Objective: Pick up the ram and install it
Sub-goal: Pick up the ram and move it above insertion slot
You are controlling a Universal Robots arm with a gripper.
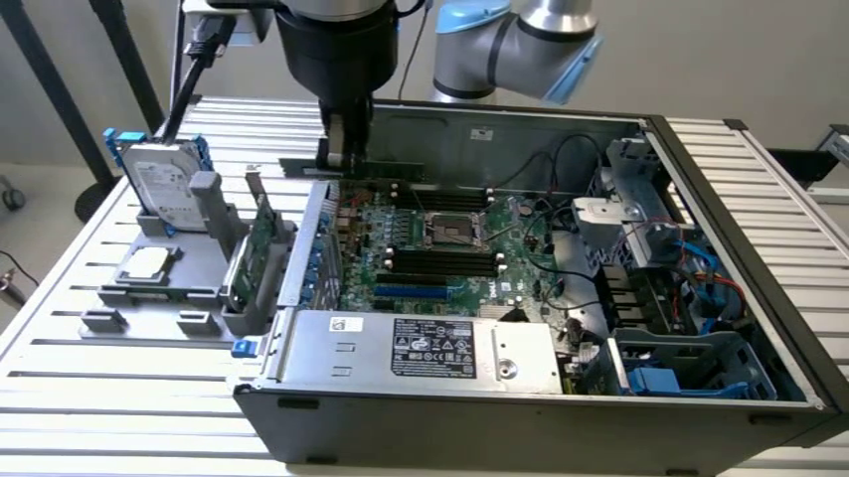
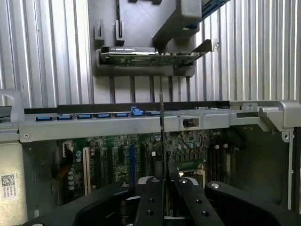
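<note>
The ram (image 1: 393, 168) is a thin green stick held level above the left edge of the open computer case (image 1: 743, 298). My gripper (image 1: 348, 157) is shut on the ram, gripping it near its middle from above. In the wrist view the ram (image 2: 161, 127) shows edge-on as a thin dark line rising from between the black fingers (image 2: 151, 197) of the gripper (image 2: 162, 172). Below it lies the green motherboard (image 1: 498, 234) with its black memory slots (image 1: 438, 263).
A silver hard drive (image 1: 165, 185) with blue rails stands in a grey fixture (image 1: 133, 323) at the exterior view's left. Beside it stands a green expansion card (image 1: 253, 260), whose edge the wrist view catches as expansion card (image 2: 146, 59). The power supply (image 1: 424, 348) fills the case's front. Cables (image 1: 663, 278) crowd its right.
</note>
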